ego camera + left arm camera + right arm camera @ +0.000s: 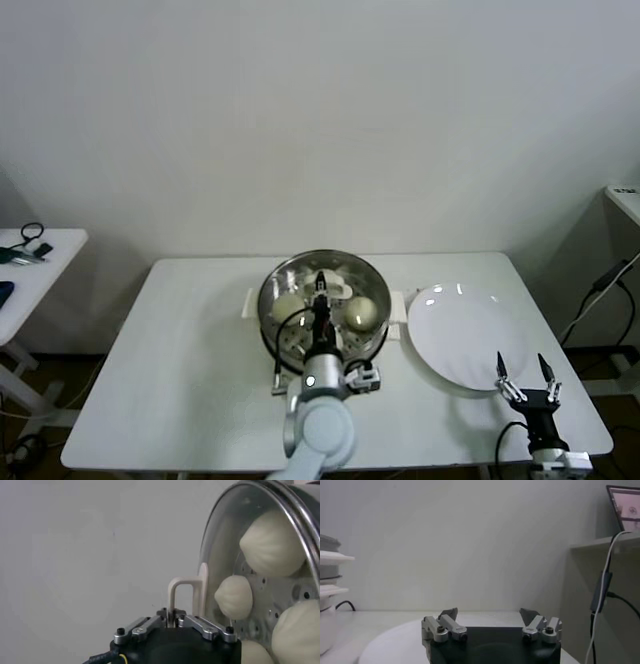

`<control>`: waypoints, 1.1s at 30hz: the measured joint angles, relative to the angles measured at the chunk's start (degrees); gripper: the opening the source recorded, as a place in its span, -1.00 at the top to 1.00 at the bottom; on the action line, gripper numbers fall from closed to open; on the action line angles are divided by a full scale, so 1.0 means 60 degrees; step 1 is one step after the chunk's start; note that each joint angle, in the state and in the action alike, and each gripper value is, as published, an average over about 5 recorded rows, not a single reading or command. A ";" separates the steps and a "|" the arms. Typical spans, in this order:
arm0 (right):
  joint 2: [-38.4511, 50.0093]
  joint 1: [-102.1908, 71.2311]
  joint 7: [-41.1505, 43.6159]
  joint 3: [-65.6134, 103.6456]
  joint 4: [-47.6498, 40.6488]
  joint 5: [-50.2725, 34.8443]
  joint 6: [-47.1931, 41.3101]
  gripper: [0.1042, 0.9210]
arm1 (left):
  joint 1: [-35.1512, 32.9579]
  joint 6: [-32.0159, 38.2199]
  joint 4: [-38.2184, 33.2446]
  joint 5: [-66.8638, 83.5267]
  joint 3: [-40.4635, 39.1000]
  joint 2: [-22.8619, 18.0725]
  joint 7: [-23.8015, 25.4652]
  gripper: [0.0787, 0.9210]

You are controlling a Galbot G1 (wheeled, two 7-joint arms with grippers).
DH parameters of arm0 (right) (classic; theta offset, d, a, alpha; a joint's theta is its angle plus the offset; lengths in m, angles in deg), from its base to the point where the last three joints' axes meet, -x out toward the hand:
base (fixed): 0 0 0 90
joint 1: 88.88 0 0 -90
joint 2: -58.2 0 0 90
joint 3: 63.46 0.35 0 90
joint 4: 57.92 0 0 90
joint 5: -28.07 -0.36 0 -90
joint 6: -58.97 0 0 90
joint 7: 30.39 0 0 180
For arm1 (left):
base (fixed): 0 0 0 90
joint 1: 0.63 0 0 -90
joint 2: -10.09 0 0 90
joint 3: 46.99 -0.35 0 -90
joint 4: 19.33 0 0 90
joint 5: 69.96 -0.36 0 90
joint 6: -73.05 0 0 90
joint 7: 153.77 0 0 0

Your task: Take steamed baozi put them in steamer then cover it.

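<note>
The steamer [322, 308] sits at the centre of the white table [190, 370], its glass cover [220, 545] already resting on the pot's rim. Through the glass the steamed baozi [272, 542] lie on the perforated tray: the left wrist view shows four pale buns, while the head view makes out clearly only those at about nine and three o'clock in the pot. The left gripper [320, 300] reaches over the pot from six o'clock, and its fingers [200, 625] stand close on either side of the lid's cream handle [182, 597]; whether they pinch it or have just slackened cannot be told from these views. At three o'clock from the steamer, just beside its side handle, lies a flat white plate [455, 335]. The right gripper [527, 378] hangs idle over the plate's near edge, at about four o'clock from the pot, with its two jaws spread wide apart and nothing between them. A small side table [40, 250] with dark clutter stands at far nine o'clock.
</note>
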 measured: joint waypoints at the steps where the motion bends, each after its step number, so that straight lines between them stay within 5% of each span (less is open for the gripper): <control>1: -0.0004 -0.0011 0.0013 0.0003 0.0019 0.0006 -0.0005 -0.76 | -0.0015 0.0010 -0.0040 0.0026 -0.0021 0.0001 0.0010 0.61; 21: 0.0035 -0.0144 0.0154 0.0005 0.0164 -0.0063 -0.0139 -0.76 | -0.0623 0.0516 -0.1279 0.1166 -0.0112 0.0004 -0.0330 -0.71; 33: 0.0078 -0.0349 -0.0208 -0.0090 0.0699 -0.0110 -0.0497 -0.76 | -0.1620 0.1739 -0.2783 0.5143 0.1407 0.0330 -0.1487 -0.77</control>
